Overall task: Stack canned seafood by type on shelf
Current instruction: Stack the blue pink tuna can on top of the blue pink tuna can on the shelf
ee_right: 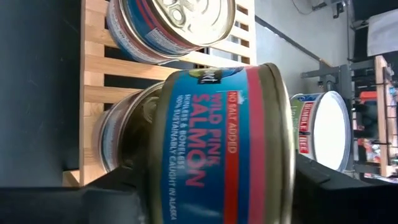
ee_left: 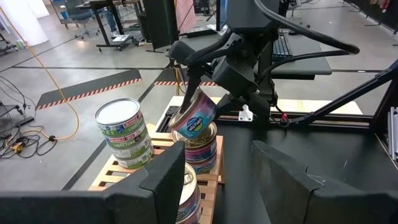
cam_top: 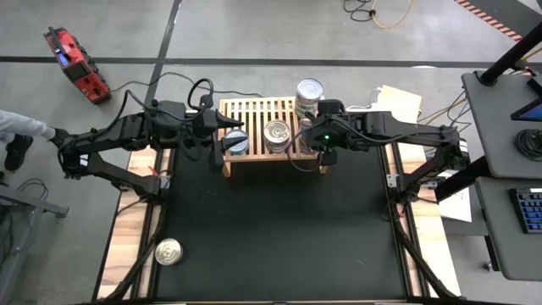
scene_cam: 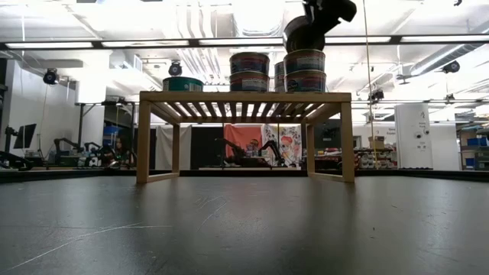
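Right now the right gripper (ee_left: pixel 200 102) hangs over the right end of the shelf (cam_top: pixel 254 110), fingers clamped on a tilted blue-label salmon can (ee_right: pixel 217 149). That can sits just above a stack of cans (ee_left: pixel 202 152) at the shelf's right end; whether it touches the top one I cannot tell. In the right wrist view the held can fills the frame between the 2 dark fingers.

Left gripper (cam_top: pixel 240 129) is at the shelf's left end, beside a blue-rimmed can (cam_top: pixel 236 142) on the slats. Its fingers stand apart in the left wrist view with nothing between them.

Shelf stands at the far middle of the black mat (cam_top: pixel 279 229). On it, in the high view: the blue-rimmed can at left, a silver-lid can (cam_top: pixel 276 133) in the middle, and the right-end stack under the right gripper. A taller stack with a whitish lid (cam_top: pixel 309 91) stands at the far right corner of the shelf; the left wrist view shows green labels on it. The low view shows a single can at left and 2-high stacks to the right.

1 loose can with a silver lid (cam_top: pixel 168 252) sits off the shelf, at the near left edge of the table, well apart from the rest.
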`<state>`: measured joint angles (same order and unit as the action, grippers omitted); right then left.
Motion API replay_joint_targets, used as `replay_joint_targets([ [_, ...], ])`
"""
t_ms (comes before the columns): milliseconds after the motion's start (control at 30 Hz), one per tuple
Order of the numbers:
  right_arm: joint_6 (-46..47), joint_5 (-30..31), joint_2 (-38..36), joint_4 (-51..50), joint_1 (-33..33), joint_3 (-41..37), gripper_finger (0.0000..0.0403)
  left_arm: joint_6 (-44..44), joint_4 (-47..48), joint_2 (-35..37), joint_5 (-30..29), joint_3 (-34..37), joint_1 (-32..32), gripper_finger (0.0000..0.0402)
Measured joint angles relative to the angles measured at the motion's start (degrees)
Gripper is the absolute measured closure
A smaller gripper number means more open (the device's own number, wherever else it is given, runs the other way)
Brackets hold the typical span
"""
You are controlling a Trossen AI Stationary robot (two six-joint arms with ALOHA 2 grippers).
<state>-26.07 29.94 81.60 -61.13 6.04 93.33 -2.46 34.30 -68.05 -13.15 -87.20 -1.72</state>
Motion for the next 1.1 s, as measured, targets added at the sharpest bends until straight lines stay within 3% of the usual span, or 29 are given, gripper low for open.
replay_joint_targets([
  [200, 0.81, -0.18, 0.07, -0.04, 0.0, -0.08, 0.0153, 0.0, 0.0, 0.0, 0.0, 0.0, 0.0, 0.0233],
  [1100, 7.76, -1.93, -0.58, -0.5, -0.02, -0.08, 0.0074, 0.0, 0.04, 0.0, 0.0, 0.0, 0.0, 0.0233],
])
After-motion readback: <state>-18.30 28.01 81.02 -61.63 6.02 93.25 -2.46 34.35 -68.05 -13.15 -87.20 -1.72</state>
